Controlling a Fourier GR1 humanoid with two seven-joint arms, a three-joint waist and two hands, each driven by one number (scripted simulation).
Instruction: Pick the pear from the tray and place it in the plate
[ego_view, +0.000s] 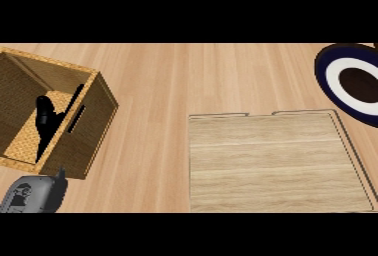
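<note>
You had no pear in sight at this moment. The flat, light wooden tray (277, 162) with its thin grey rim lay on the pale wooden worktop (184, 75) at lower right, and its surface showed nothing on it. The round plate (353, 82), dark blue with a white ring and a brown centre, sat at the upper right edge, partly cut off, just beyond the tray's far right corner; nothing lay on the part you could see.

Your left robot hand (46, 120) showed only as black fingers inside the woven wicker basket (92, 135) at the left, and I could not tell whether they were apart or together. The grey forearm (33, 194) came in at the lower left corner. Your right robot hand was out of the frame altogether.

My judgement was that the pear either sat outside the view or was hidden from it, so the pick could not be confirmed. To do the step well, you needed to locate the fruit first, then keep the carrying path low and short from the tray toward the plate, and release over the brown centre, not the rim.
</note>
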